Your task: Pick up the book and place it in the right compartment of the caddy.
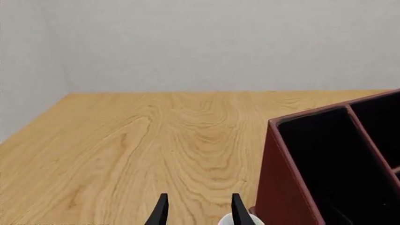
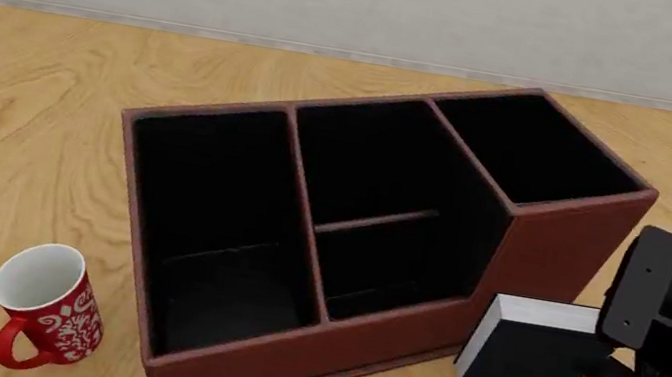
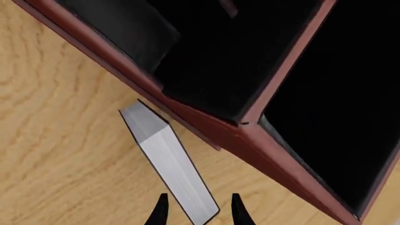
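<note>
Front view shows us the book [image 2: 526, 355] upright on the desk [image 2: 41, 91], at the caddy [image 2: 325, 349]'s 4 o'clock corner; our right pincer [image 3: 196, 211] straddles it, fingers apart. Lifting and dropping into the right compartment [image 2: 538, 150] remain. Our left pincer [image 1: 198, 211] idles, spread.

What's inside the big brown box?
The caddy shows only black lining, two dividers and a crossbar in the middle section. No objects are visible inside, but its near wall hides part of the floor.
</note>
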